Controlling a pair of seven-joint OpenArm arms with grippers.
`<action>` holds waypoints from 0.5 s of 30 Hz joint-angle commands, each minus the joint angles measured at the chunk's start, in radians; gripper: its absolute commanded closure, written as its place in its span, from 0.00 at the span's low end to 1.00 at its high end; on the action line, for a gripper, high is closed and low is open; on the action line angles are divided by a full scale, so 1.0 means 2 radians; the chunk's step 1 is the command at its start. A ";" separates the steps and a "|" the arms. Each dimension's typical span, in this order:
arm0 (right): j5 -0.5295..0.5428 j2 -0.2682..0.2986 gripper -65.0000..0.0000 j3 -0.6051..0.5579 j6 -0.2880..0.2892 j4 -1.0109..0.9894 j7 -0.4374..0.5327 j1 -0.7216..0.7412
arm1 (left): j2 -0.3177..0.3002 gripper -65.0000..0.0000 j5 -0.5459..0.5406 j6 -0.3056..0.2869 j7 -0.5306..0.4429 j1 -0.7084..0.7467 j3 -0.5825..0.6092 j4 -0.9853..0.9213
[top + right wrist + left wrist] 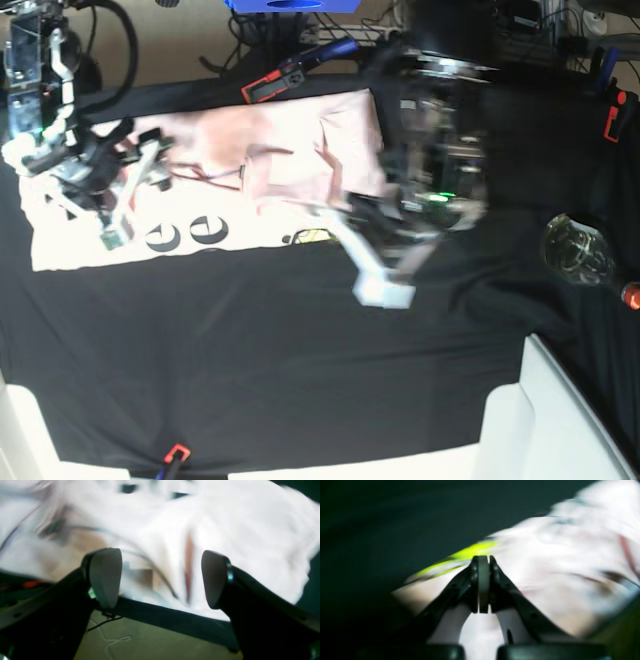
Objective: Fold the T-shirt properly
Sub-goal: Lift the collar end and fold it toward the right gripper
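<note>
Count: one T-shirt, two arms, one glass and one black cloth over the worktop are seen in the base view.
T-shirt: the pale pink garment is spread at the far left part of the worktop, partly folded over itself, with black lettering shown along its near edge.
Left claw: its jaws are pressed together pad to pad in the left wrist view; nothing is seen pinched between them. It is held above the blurred pale fabric, beside a yellow-green streak.
Right claw: its jaws are spread wide, with nothing gripped between the grey pads; pale cloth is seen beyond the gap.
Base view only: the glass at the right edge, both arms at once, and a red-and-black tool at the far edge are shown.
Right wrist view: a floor with a loose cable below the worktop's edge is shown.
Blur: both wrist views are smeared, so fabric contact cannot be told.
</note>
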 commanded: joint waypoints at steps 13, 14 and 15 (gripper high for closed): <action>0.002 0.034 0.28 -0.224 0.000 0.035 -0.013 0.067 | -0.091 1.00 -0.006 0.067 -0.010 0.060 -0.161 0.009; 0.002 0.034 0.28 -0.238 0.000 0.033 -0.013 0.076 | -0.099 1.00 -0.006 0.067 -0.010 0.064 -0.158 0.009; 0.002 0.034 0.28 -0.251 0.000 0.032 -0.013 0.085 | -0.107 1.00 -0.006 0.067 -0.010 0.070 -0.158 0.009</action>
